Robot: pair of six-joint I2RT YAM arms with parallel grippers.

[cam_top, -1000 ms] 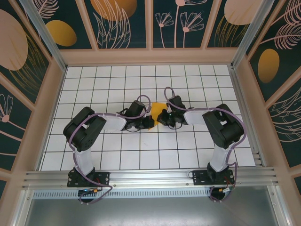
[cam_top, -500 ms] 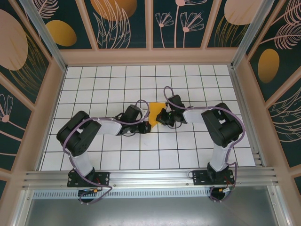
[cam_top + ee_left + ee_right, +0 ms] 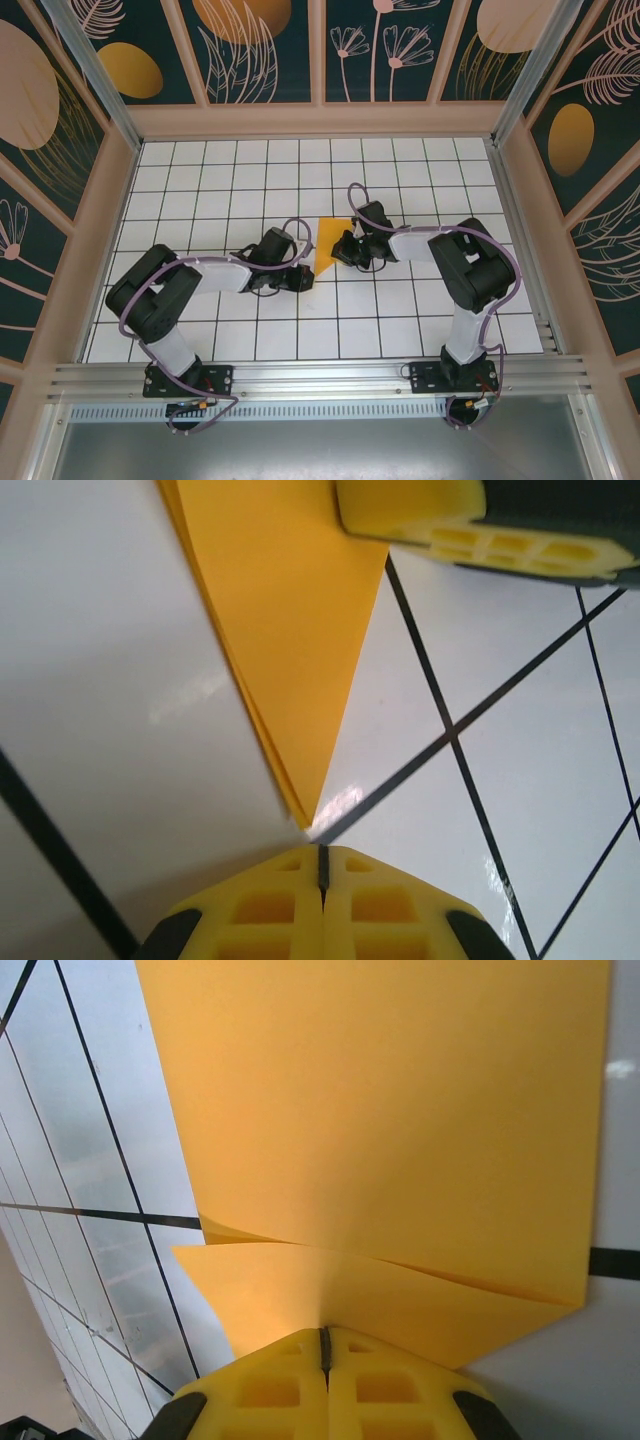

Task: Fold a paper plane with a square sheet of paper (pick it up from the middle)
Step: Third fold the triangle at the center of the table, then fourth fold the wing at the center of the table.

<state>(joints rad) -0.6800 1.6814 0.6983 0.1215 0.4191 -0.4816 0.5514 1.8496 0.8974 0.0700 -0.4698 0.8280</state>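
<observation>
Nearest the arm bases, the left pincer (image 3: 322, 855) is closed with nothing between its pads. Its tips sit low on the counter (image 3: 400, 320), just at the sharp corner of the square sheet of paper (image 3: 290, 630), which lies folded into a narrow layered wedge near the middle of the grid. Beyond it the right pincer (image 3: 322, 1338), also closed, appears to press down on the wide end, where one flap seems to lift slightly along its crease. The likely trouble is slippage, because the glossy counter gives thin paper little hold. A push at the point could crumple it or fan the layers apart, and a sideways drag by either pincer could skew the crease or let the raised flap spring open.
</observation>
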